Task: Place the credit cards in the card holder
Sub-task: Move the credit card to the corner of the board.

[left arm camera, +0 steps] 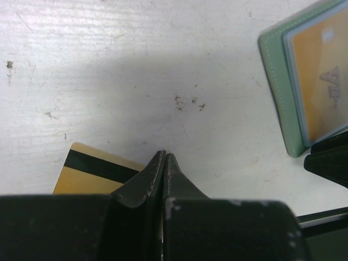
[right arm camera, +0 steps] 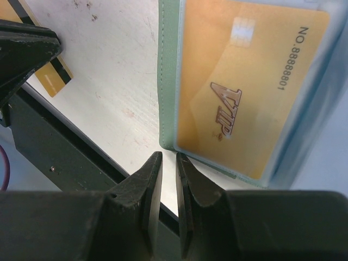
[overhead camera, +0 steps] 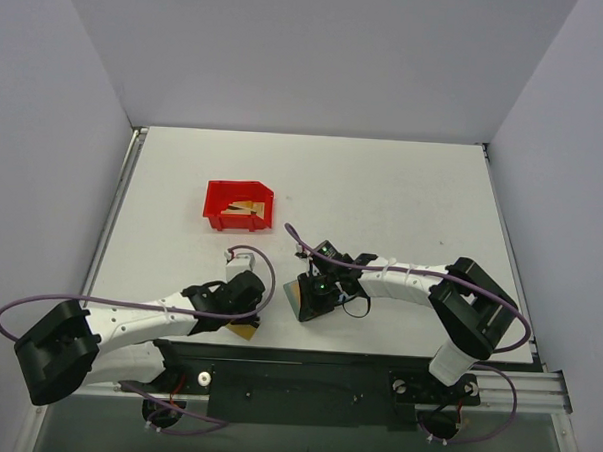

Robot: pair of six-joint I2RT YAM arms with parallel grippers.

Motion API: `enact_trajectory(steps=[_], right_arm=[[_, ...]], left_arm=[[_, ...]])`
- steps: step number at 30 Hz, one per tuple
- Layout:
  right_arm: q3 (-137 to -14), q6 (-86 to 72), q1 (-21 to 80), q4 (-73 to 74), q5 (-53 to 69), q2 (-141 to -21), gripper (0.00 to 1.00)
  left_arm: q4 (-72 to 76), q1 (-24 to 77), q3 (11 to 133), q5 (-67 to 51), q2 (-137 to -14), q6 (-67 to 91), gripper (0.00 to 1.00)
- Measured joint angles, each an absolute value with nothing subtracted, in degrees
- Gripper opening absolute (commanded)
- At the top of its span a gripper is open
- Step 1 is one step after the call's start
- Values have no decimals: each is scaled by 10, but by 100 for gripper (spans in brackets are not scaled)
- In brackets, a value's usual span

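Observation:
The card holder point(right arm camera: 167, 81) lies open near the table's front edge, also visible in the left wrist view point(left arm camera: 274, 81). A gold credit card point(right arm camera: 244, 81) marked VIP sits in its clear pocket. My right gripper point(right arm camera: 168, 157) hovers at the holder's near corner. Its jaws stand a narrow gap apart with nothing between them. A second credit card point(left arm camera: 87, 174) with a dark stripe lies flat at the table's edge point(overhead camera: 245, 331). My left gripper point(left arm camera: 164, 155) is shut, tips down by that card's corner, part of which is hidden under the left finger.
A red plastic bin point(overhead camera: 238, 205) stands at the middle left of the table, with more gold cards point(overhead camera: 245, 210) in it. The dark mounting rail point(overhead camera: 305, 371) runs just below the table's front edge. Grey walls close in the table on three sides.

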State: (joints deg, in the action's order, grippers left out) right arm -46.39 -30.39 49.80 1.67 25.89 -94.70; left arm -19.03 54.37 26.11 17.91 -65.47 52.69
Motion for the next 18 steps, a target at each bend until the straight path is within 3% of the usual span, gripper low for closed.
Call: enact_trajectory(steps=[18], right_arm=[[-464, -304, 498, 15, 260, -947, 13]], left_arm=[[-247, 616, 254, 187, -628, 616, 0]])
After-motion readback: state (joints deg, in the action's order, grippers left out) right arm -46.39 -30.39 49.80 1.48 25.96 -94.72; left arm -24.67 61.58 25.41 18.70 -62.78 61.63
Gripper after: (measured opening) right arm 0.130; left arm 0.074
